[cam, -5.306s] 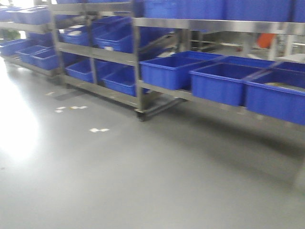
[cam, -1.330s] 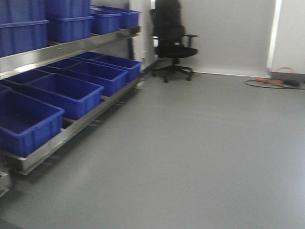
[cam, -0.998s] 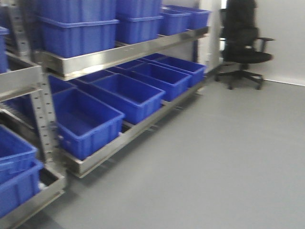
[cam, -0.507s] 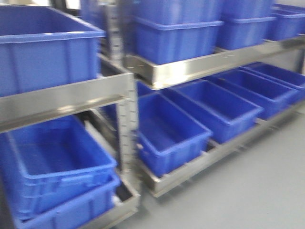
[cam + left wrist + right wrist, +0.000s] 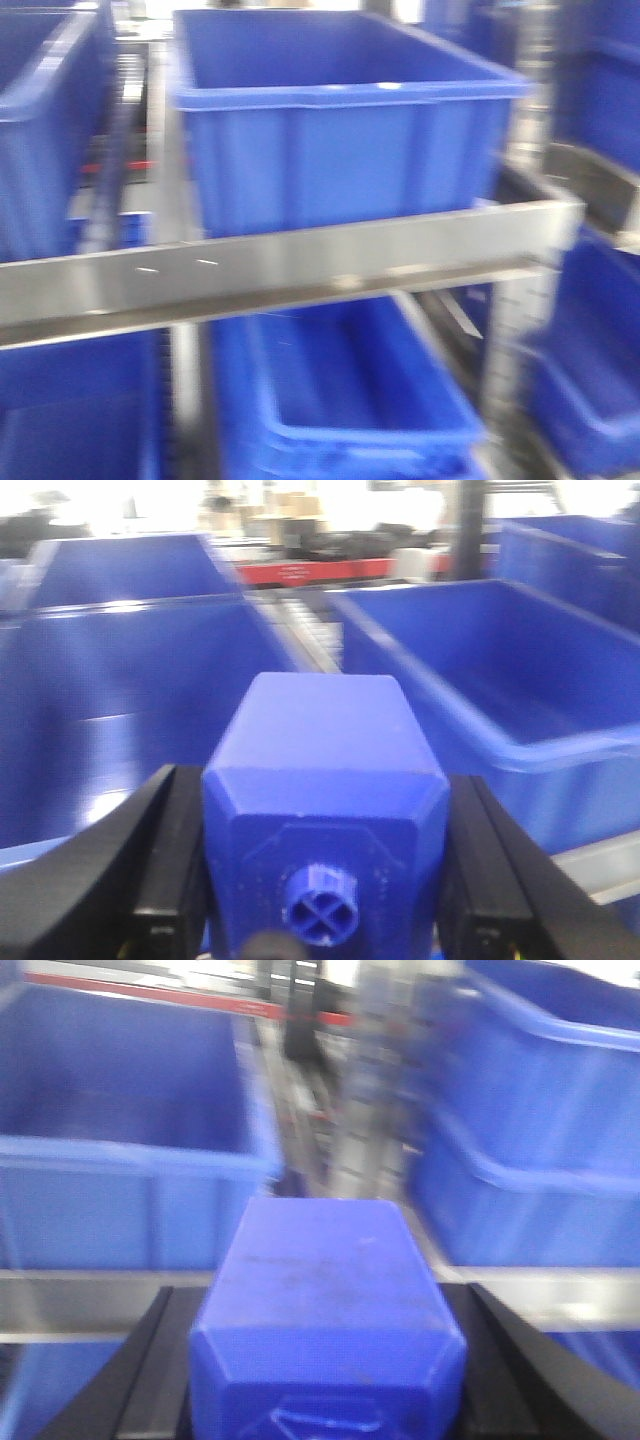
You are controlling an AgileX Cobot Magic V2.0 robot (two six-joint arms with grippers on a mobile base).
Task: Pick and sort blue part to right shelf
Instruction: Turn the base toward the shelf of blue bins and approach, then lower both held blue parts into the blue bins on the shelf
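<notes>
Two blue blocks are seen, one in each wrist view. In the left wrist view, a blue part [image 5: 325, 810] is clamped between the two black fingers [image 5: 165, 860] of the left gripper [image 5: 325, 880]; its sloped shoulders and a small round cap with a cross-shaped mark are turned toward the camera. In the right wrist view, a second blue block [image 5: 328, 1305] is gripped in the same way by the right gripper [image 5: 325, 1370], a black finger [image 5: 160, 1360] being pressed against each side. Its near end is cut off by the lower edge of the picture, so it cannot be told whether a chunky cap or a small ring is carried there.

In the front view, the right shelf [image 5: 290, 265] is seen close up and blurred. One flat steel front rail is stretched across the picture, and a large blue bin [image 5: 340, 130] is set on the level just behind it. A second bin [image 5: 45, 130] is partly seen to its left on the same level, and a lower bin [image 5: 350, 400] is seen beneath the rail. Further blue bins at the right edge are too blurred to be counted. Neither gripper nor either block is visible in this view.

Behind the held part in the left wrist view, two open bins are shown: one [image 5: 130, 680] at the left and one [image 5: 500, 670] at the right, with a roller track [image 5: 300, 630] between them. Both blocks are held in front of the shelf, not inside any bin.
</notes>
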